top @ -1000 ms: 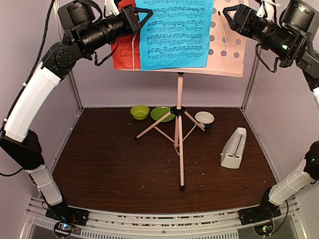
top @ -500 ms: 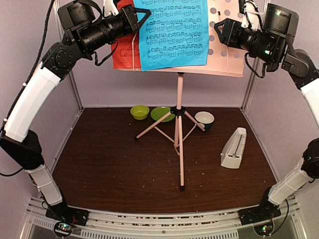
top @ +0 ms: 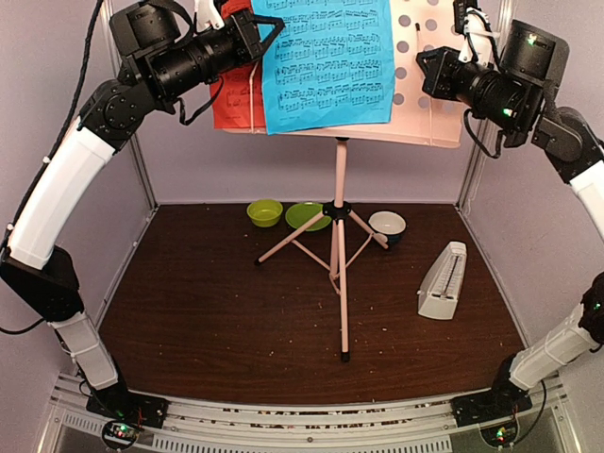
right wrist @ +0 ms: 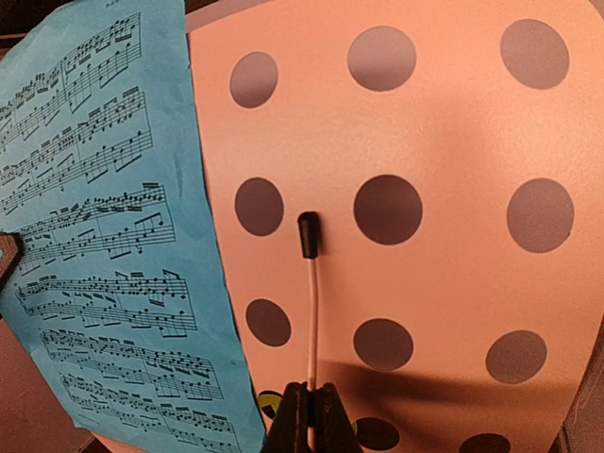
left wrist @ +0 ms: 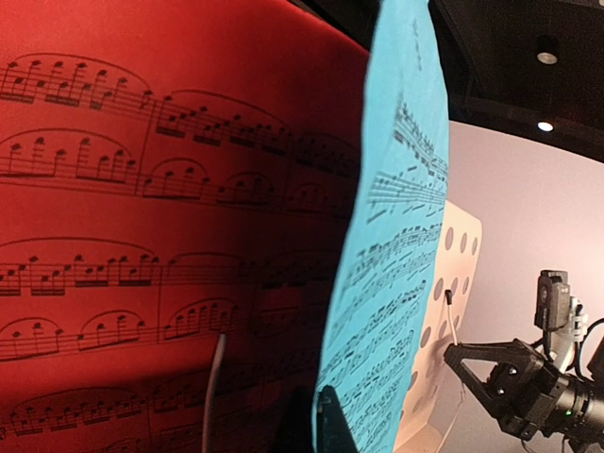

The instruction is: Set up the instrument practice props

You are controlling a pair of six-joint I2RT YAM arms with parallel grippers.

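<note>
While clamping cyan page [top: 326,61] on stand [top: 429,118] with left gripper [top: 274,25] and wire clip [right wrist: 311,302] with right gripper [right wrist: 311,415], seems midway: red page [top: 231,104] up too; leaves metronome [top: 442,281], right of stand, apparently to uncover.

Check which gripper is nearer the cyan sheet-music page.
Left. The left gripper pinches the cyan page at its left edge; the right gripper is off to its right, shut on the retainer wire.

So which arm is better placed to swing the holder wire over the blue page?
Right. The right gripper is shut on that wire, beside the blue page; the left gripper holds the page's other side.
</note>
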